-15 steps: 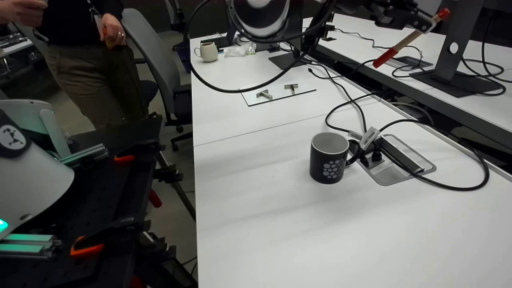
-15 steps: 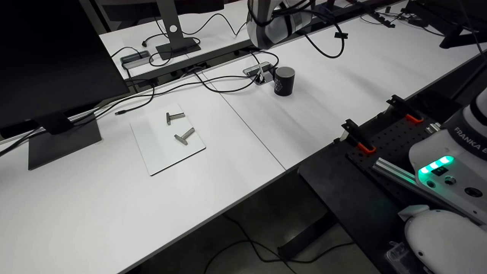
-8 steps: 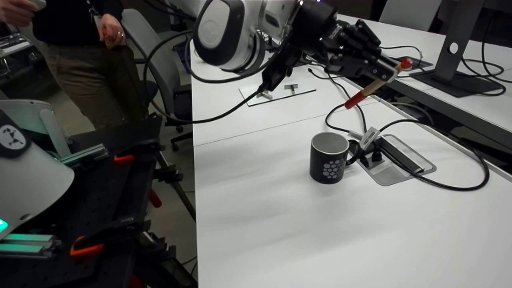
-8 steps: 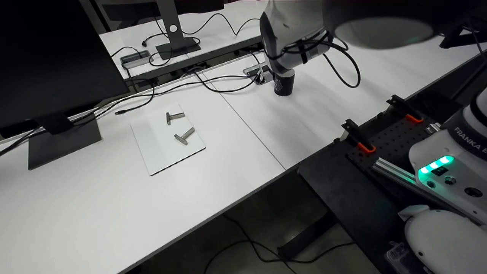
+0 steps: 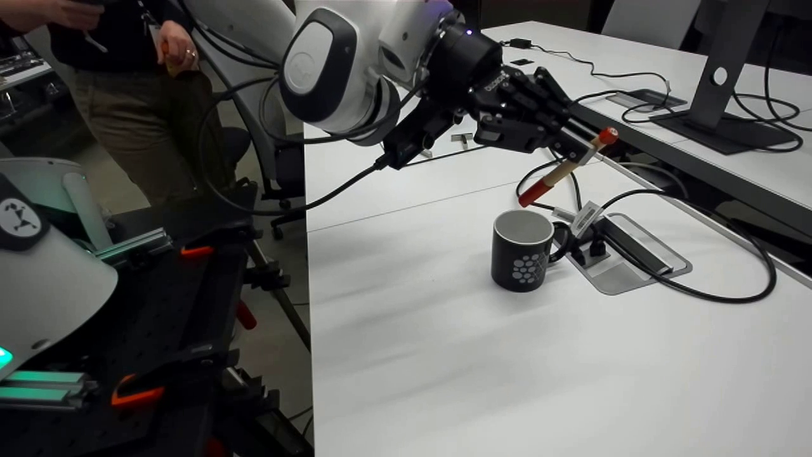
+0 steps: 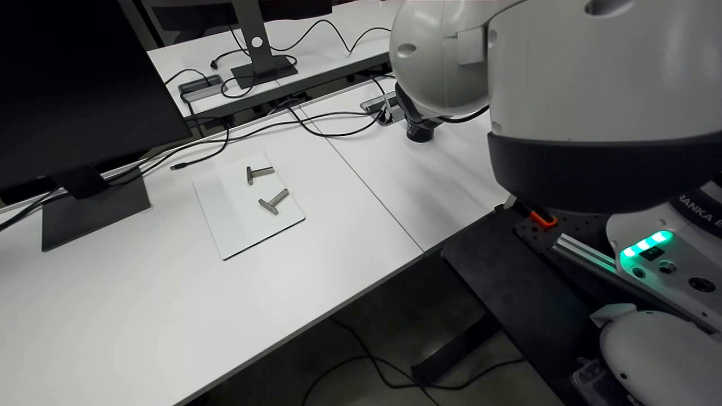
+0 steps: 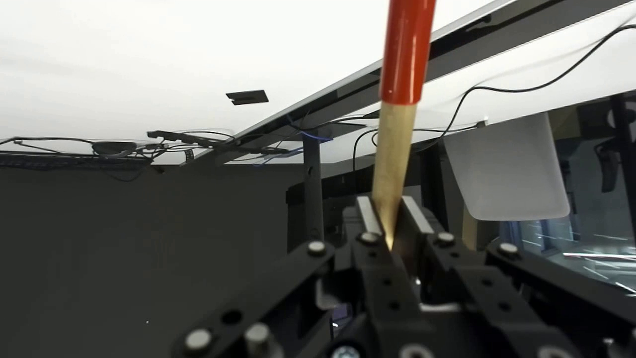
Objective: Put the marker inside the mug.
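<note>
Red at both ends and tan between, the marker (image 5: 561, 172) hangs aslant, its lower tip appearing just above the rim of the black mug (image 5: 515, 255), which stands upright on the white desk (image 5: 406, 355). Depth is hard to read, so whether the tip is squarely over the mouth cannot be told; in an exterior view the robot arm (image 6: 443, 67) hides the marker. The Robotiq gripper (image 7: 391, 215) is clamped on the tan section, with pads (image 7: 368, 215) on either side, nearer the upper red end than the lower.

That is probably a good place to hold it: most of the length is free to enter the mug, and the tan surface looks duller, so likely less slippery, than the shiny red ends. The marker should be light and stiff, hard to crush. Slim and apparently round, it may pivot between the pads if its tip catches the rim; bringing it nearer upright before lowering would likely help. The mug looks like glazed ceramic, heavier and breakable, and needs no grip, only a gentle approach.
</note>
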### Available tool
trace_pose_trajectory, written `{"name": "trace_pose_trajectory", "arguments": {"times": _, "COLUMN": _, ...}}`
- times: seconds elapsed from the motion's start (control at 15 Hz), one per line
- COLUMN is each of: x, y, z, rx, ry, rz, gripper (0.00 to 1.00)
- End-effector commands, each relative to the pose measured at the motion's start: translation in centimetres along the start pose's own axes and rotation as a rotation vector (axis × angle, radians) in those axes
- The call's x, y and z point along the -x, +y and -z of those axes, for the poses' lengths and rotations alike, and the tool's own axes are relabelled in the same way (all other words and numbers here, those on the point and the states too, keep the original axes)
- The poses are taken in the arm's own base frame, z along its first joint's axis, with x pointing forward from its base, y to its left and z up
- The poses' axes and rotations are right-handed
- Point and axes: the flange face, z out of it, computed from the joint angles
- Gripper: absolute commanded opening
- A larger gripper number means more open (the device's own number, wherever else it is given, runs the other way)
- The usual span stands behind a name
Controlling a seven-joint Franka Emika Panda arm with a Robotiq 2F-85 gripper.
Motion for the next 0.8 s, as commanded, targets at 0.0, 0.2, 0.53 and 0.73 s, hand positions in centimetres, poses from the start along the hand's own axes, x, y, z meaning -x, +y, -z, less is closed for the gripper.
{"name": "trace_pose_trajectory", "arguments": {"times": 0.0, "x": 0.0, "y": -0.1, "z": 0.2, "rx": -0.003, "ry": -0.001, "rz": 0.001, "gripper": 0.26}}
{"name": "trace_pose_trajectory", "arguments": {"times": 0.2, "x": 0.0, "y": -1.2, "z": 0.5, "rx": -0.038, "ry": -0.017, "rz": -0.009, "gripper": 0.06}}
{"name": "trace_pose_trajectory", "arguments": {"times": 0.53, "x": 1.5, "y": -4.0, "z": 1.3, "rx": -0.137, "ry": -0.074, "rz": -0.022, "gripper": 0.06}}
{"name": "trace_pose_trajectory", "arguments": {"times": 0.73, "x": 2.5, "y": -4.1, "z": 0.8, "rx": -0.133, "ry": -0.126, "rz": -0.018, "gripper": 0.06}}
